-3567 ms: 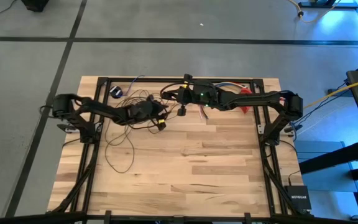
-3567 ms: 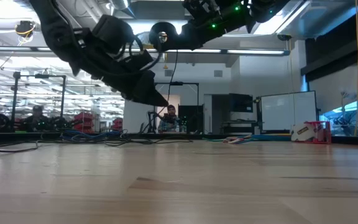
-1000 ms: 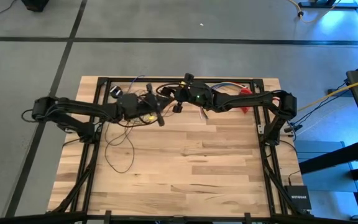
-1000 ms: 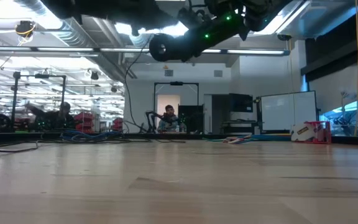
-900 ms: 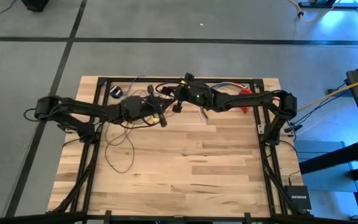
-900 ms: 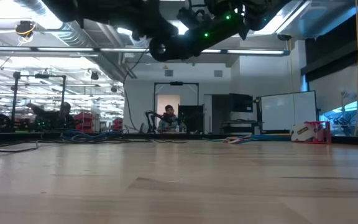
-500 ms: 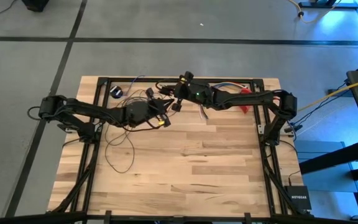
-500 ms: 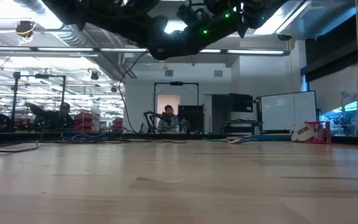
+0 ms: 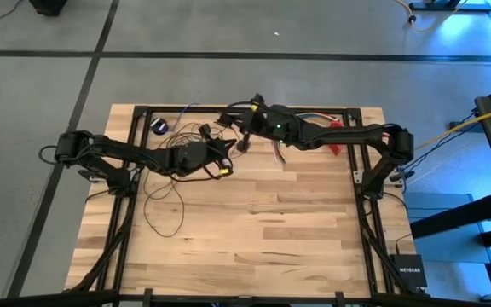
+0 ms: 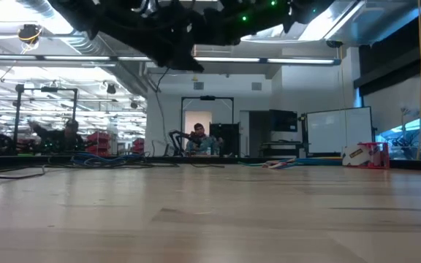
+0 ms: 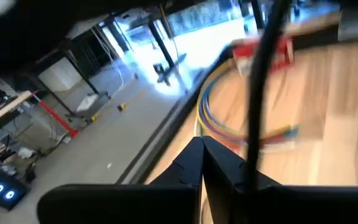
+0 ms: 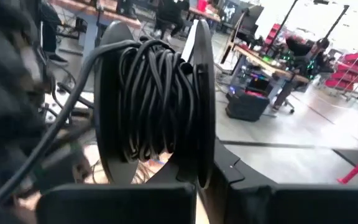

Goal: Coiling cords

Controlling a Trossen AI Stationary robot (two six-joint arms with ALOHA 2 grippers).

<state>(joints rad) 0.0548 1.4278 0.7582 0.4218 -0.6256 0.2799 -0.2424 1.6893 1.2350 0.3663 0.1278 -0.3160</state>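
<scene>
The cord is a thin dark wire. Part of it is wound on a black spool (image 12: 154,106), and my right gripper (image 12: 204,177) is shut on that spool, raised above the table's far middle (image 9: 244,135). From the spool a strand (image 12: 48,130) runs toward my left gripper (image 9: 222,166), which is shut beside it at about mid-height. The rest lies in loose loops (image 9: 162,200) on the table's left half. A separate small round puck (image 9: 159,125) lies at the far left. My left gripper is shut, and the cord (image 11: 257,106) runs straight past the outer side of one finger (image 11: 235,171). That finger hides where the cord is held. The strand stretches between the gripper and the spool, clear of the table. My right gripper pinches one flange of the spool (image 12: 202,124) at its rim between its two fingers. The fingers come about level from the table's right. The spool is lifted clear and stands on edge, the wound cord beside the fingers.
A bundle of multicoloured wires (image 9: 301,115) and a red thing (image 9: 337,141) lie at the far right, near the black frame rail (image 9: 228,109). The near half of the wooden table (image 9: 262,239) is bare wood. A person (image 10: 198,139) sits far behind the table.
My left gripper has come up toward the spool's height, rolling its wrist as it went. My right gripper has risen with the spool and rolled a little; in the low view the spool has gone up out of the picture.
</scene>
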